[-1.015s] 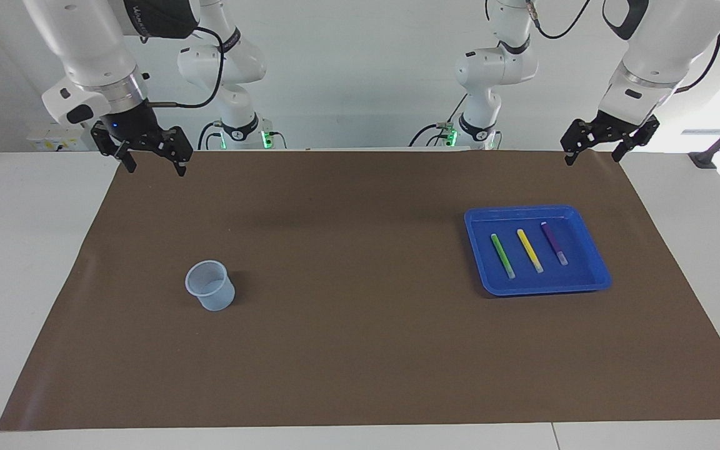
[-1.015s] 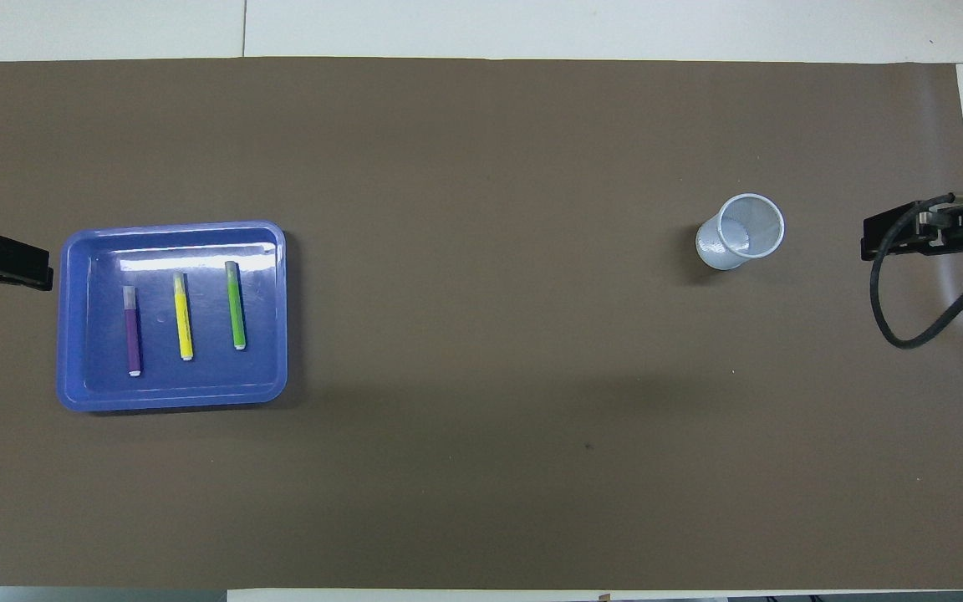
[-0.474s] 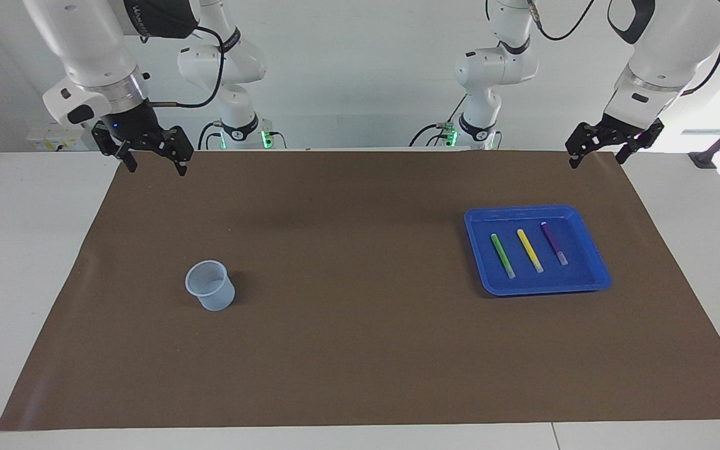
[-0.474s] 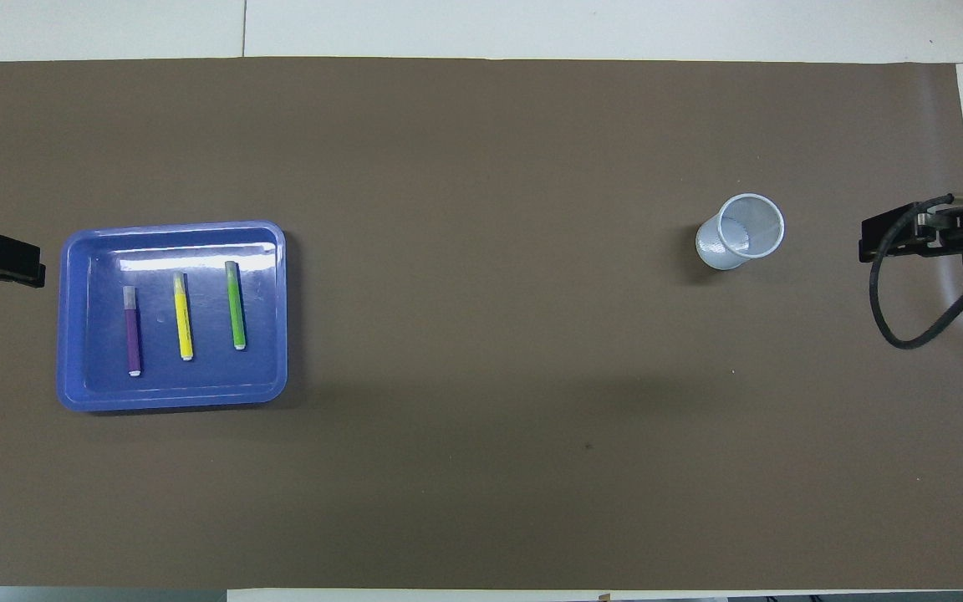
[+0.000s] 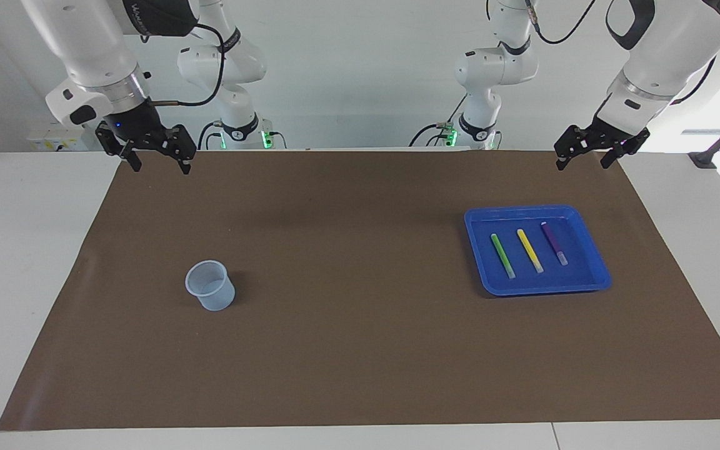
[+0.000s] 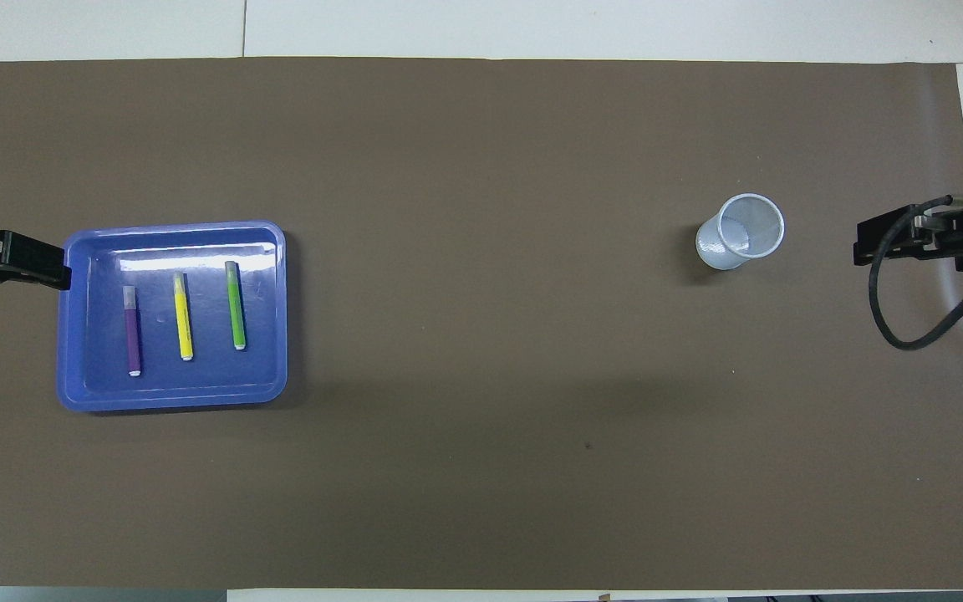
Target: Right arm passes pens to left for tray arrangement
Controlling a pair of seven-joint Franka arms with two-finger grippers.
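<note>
Facing view: pens (image 5: 529,250) lay side by side in the tray (image 5: 591,284), under neither gripper; left gripper (image 5: 587,155), open and empty, hung closest; right gripper (image 5: 157,159) open, empty

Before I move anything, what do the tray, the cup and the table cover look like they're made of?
Tray: likely glossy blue plastic; its floor mirrors the lights as bright streaks. Cup: probably thin translucent plastic, pale bluish, with its inner wall showing through faintly. Table cover: matte brown sheet, paper or vinyl, I cannot tell which; it shows no glare and ripples slightly along one edge.
</note>
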